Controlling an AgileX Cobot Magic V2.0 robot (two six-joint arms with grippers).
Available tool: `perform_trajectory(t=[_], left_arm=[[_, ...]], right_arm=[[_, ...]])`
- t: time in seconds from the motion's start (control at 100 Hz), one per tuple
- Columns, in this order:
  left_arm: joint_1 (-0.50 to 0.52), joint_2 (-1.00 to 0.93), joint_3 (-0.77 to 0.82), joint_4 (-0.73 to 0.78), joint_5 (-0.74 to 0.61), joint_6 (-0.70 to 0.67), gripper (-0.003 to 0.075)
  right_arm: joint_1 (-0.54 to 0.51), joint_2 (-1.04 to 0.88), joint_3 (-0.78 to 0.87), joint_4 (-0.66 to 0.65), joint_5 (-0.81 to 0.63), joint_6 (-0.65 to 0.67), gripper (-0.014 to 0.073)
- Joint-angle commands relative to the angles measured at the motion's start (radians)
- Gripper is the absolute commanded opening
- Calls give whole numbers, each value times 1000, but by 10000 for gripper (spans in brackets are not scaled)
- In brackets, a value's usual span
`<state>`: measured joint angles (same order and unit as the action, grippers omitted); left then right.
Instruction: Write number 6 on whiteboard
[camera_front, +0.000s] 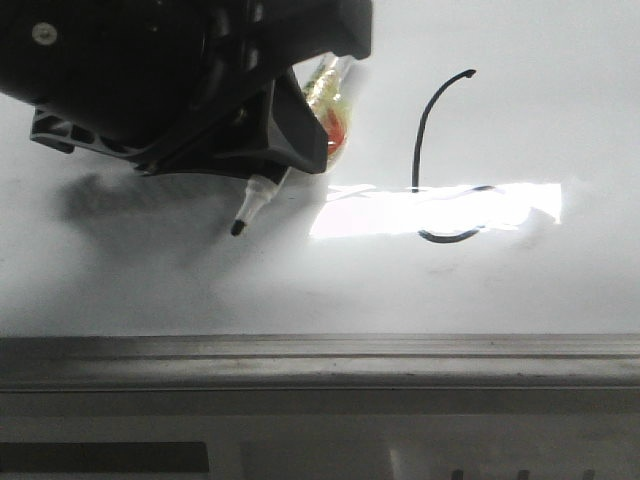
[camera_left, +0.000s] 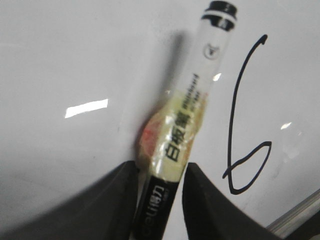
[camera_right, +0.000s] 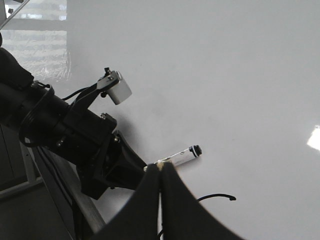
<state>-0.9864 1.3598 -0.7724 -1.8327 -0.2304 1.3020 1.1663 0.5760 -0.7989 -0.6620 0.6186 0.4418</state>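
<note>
The number 6 (camera_front: 420, 140) is a thin black line on the whiteboard (camera_front: 150, 280), and a glare patch hides part of its loop. It shows whole in the left wrist view (camera_left: 235, 110) and partly in the right wrist view (camera_right: 217, 196). My left gripper (camera_front: 300, 135) is shut on a marker pen (camera_front: 258, 195) wrapped in yellowish tape. The pen's black tip (camera_front: 238, 228) points down at the board, left of the 6 and apart from it. In the left wrist view the jaws (camera_left: 161, 172) stand around the pen's dark barrel (camera_left: 192, 105). My right gripper (camera_right: 160, 167) is shut and empty above the board.
A grey metal frame strip (camera_front: 320, 360) runs along the board's near edge and also shows in the left wrist view (camera_left: 295, 220). The left arm with its white camera block (camera_right: 75, 135) reaches over the board's edge. A bright glare patch (camera_front: 380, 215) lies across the board.
</note>
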Motion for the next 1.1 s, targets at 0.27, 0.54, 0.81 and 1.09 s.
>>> perform_trajectory(t=[0.27, 0.54, 0.81, 1.09], left_arm=[[22, 3, -6, -35, -202, -2, 464], [-104, -220, -8, -11, -232, 136, 441], [-305, -453, 70, -11, -255, 282, 27], [-350, -554, 188, -15, -250, 285, -20]], right_arm=[[-5, 1, -35, -31, -54, -5, -65], [-5, -76, -29, -44, 94, -5, -65], [-5, -382, 145, -178, 93, -5, -64], [-5, -570, 258, -74, 90, -5, -64]])
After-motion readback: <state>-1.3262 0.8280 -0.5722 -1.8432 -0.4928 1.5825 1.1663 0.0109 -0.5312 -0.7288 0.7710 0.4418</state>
